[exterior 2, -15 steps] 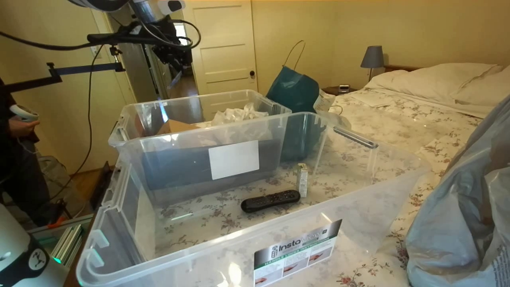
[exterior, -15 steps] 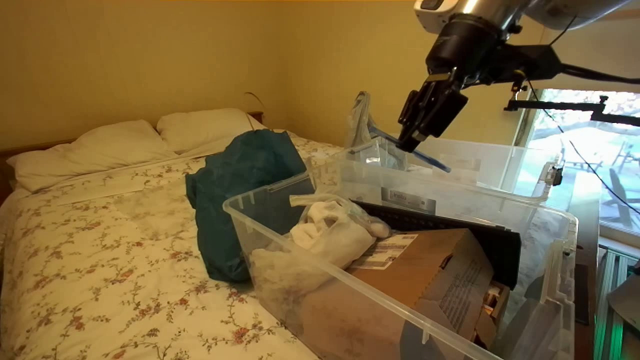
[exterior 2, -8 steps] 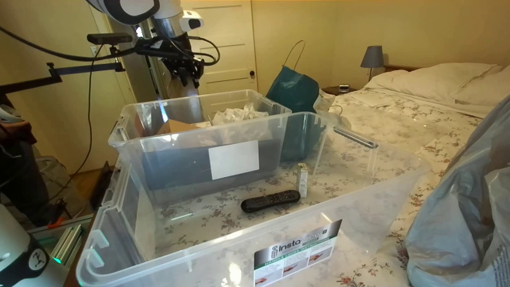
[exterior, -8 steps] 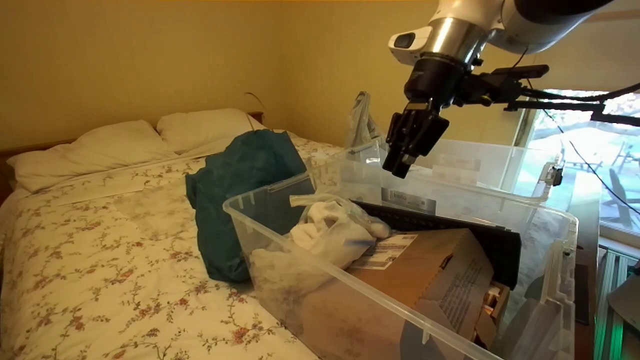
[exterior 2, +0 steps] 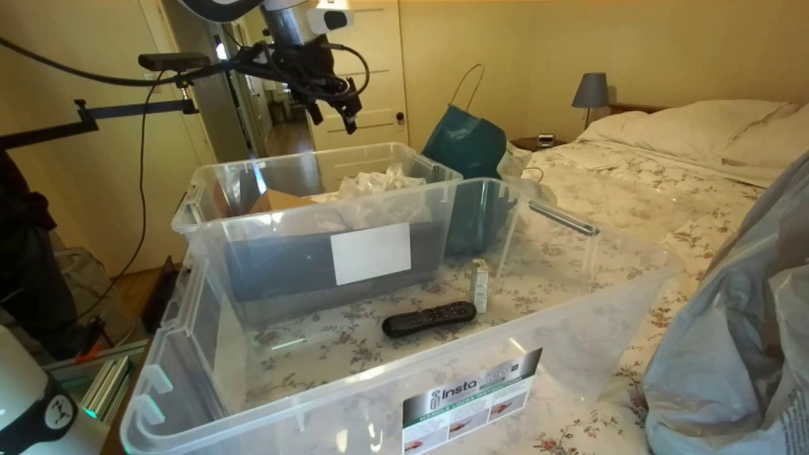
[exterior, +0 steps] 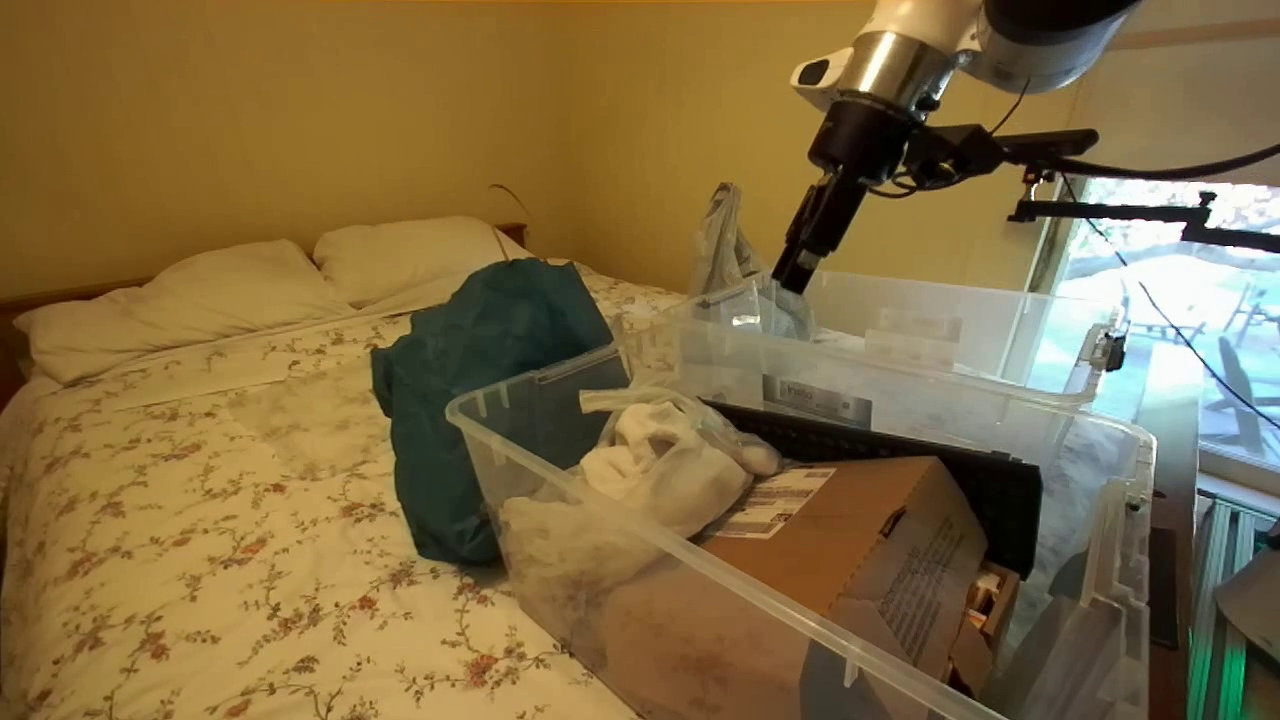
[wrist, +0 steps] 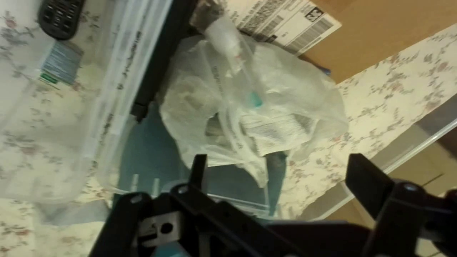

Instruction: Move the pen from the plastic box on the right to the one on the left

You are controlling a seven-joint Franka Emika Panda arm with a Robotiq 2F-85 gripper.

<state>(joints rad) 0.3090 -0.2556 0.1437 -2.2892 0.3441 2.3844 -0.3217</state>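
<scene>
In both exterior views my gripper (exterior: pixel 795 272) hangs above the plastic box (exterior 2: pixel 284 158) that holds a white plastic bag (exterior: pixel 660 470) and a cardboard box (exterior: pixel 800 555). The wrist view shows my gripper (wrist: pixel 276 173) open, its fingers (wrist: pixel 199 171) wide apart with nothing between them. A small blue end, apparently the pen (wrist: pixel 324 70), peeks out between the bag and the cardboard; the rest of it is hidden. Neither exterior view shows the pen. Alongside stands the other plastic box (exterior 2: pixel 354 404), with a black remote (exterior 2: pixel 430 318) and a small carton (exterior 2: pixel 480 287) in it.
A teal bag (exterior: pixel 480 400) leans against the end of the filled box. A black panel (exterior: pixel 1000 500) stands inside that box along its wall. A camera on a stand arm (exterior 2: pixel 139 109) juts out near my arm. A large grey bag (exterior 2: pixel 714 366) sits on the bed.
One second ago my gripper was shut on the blue pen. Half a second ago a blue blur showed over the white bag. Now the jaws are open, and the gripper has turned and moved sideways.
</scene>
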